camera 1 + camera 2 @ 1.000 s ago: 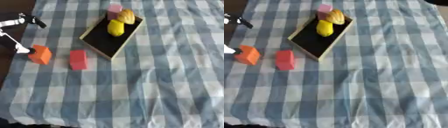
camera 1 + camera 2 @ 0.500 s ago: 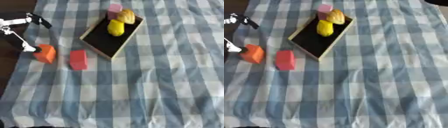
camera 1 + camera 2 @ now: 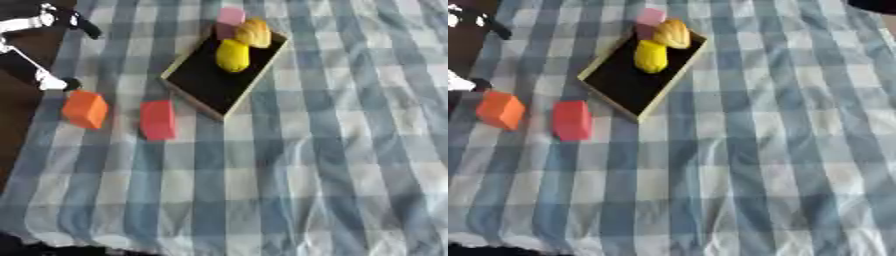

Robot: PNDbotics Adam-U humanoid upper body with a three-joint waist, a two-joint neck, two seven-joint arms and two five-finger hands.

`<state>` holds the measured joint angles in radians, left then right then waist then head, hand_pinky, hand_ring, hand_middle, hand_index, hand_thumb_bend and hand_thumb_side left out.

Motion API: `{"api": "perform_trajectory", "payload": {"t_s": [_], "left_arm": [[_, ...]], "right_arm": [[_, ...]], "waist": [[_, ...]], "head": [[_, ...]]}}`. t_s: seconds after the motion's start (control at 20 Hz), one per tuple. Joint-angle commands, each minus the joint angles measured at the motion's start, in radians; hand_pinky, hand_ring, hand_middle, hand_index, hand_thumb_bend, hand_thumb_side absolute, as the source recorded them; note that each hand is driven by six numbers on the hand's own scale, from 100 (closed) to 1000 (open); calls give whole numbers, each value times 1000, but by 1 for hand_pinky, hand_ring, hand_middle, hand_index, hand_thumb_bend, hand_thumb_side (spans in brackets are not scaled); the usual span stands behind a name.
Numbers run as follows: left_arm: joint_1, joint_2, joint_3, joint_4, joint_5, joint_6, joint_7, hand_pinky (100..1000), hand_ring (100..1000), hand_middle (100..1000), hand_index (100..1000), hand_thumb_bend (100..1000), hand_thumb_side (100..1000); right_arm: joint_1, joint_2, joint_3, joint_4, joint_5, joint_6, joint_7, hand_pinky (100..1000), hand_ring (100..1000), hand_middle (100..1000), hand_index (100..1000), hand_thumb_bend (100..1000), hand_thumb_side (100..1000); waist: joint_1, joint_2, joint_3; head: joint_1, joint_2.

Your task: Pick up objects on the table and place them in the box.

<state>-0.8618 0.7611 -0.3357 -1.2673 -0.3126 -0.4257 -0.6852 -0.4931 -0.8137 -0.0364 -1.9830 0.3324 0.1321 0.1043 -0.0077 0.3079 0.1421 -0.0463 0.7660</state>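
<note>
A: Near edge first — what's in front of you?

B: Nothing to grab. Just the blue-and-white checked cloth (image 3: 306, 190) over the desk, wrinkled. Your right hand isn't in either view.

A: Middle ground?

B: Two loose blocks left of centre. The red block (image 3: 158, 119) stands with its long axis running near-to-far, just beside the box's near-left corner but apart from it. The orange block (image 3: 86, 109) sits left of the red one, near the cloth's left edge, turned a bit askew. The two aren't touching.

A: And your left hand?

B: The left hand (image 3: 39, 75) comes in at the far left, over the dark strip past the cloth's edge. You have one black fingertip (image 3: 51, 83) just beyond and left of the orange block, close, maybe touching, can't tell. Another part of the hand shows further up at the top-left corner. Fingers look spread apart, clamped on nothing.

A: So which goes next?

B: Orange, I'd say. It lies just nearer and to the right of your fingertip, and the left hand is the only one around. You'd need to come down and a little right to straddle it.

A: Farther back?

B: The box (image 3: 191, 93) lies diagonally, dark inside, long axis running from near-left to far-right. At its far end there's a yellow object (image 3: 233, 55), a yellow-orange rounded one (image 3: 254, 33) behind it, and a pink block (image 3: 231, 16) at the far corner.
</note>
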Motion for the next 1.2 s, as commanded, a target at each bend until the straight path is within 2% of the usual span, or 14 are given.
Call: {"api": "perform_trajectory", "payload": {"t_s": [0.05,0.35,0.8,1.0,1.2], "left_arm": [[-5,49,-24,-16,-34,-218,-222,911,894,785,904,612,100],[-18,14,-42,49,-134,-231,-222,914,894,794,903,654,100],[-42,-50,-39,164,-206,-256,-222,907,892,792,897,603,100],[-45,-57,-42,184,-231,-269,-222,885,867,755,861,579,100],[-45,-53,-30,165,-244,-271,-221,846,808,655,785,544,100]], "right_arm": [[-14,-17,-11,-5,3,0,-1,928,1000,764,900,100,333],[-14,-7,-13,-5,0,-3,0,927,1000,762,899,100,360],[-13,3,-13,-4,-2,-5,1,927,1000,761,896,100,387],[-10,6,-14,1,-2,-2,2,927,1000,760,897,100,397],[-7,8,-13,6,-2,-3,4,927,1000,760,899,100,395]], "waist": [[19,-18,-2],[18,-19,-7],[18,-16,-13],[17,-14,-12],[17,-15,-9]], "head": [[4,4],[9,4],[15,4],[17,4],[17,4]]}}
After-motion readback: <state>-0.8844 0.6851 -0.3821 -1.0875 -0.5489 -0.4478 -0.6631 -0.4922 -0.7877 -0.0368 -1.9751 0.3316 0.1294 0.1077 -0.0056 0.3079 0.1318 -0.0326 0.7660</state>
